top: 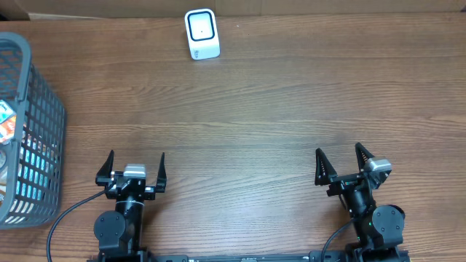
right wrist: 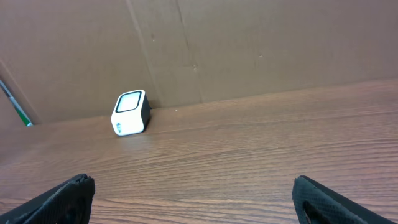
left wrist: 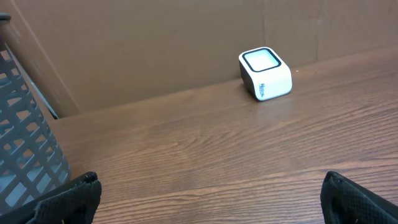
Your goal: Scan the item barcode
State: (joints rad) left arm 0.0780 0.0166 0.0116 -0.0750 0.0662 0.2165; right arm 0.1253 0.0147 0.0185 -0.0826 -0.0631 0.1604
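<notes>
A: The left gripper point(top: 136, 156) is sitting at the near edge of the wooden table point(top: 255, 109), jaws spread wide and holding nothing.

B: Same for the right gripper point(top: 338, 149), further along that near edge. It is fully released, with bare wood between its black fingers point(right wrist: 68, 196).

A: The two arms are standing well apart, both pointing towards the far edge.

B: That is where the white barcode scanner point(top: 202, 33) is standing, right at the far edge and a little left of its middle, its dark-framed window facing up.

A: In both wrist views it is sitting just in front of the brown cardboard wall point(right wrist: 249, 43).

B: The items are over at the left edge. A grey mesh basket point(top: 44, 145) is standing there, running out of the picture.

A: Colourful packets point(top: 7, 124) are lying inside it. An orange-and-white one is showing over the rim, and blue ones are showing through the mesh. I cannot make out any barcode on them.

B: The left gripper is near the basket but not touching it. Its wrist camera is catching the grey wall on the left.
</notes>
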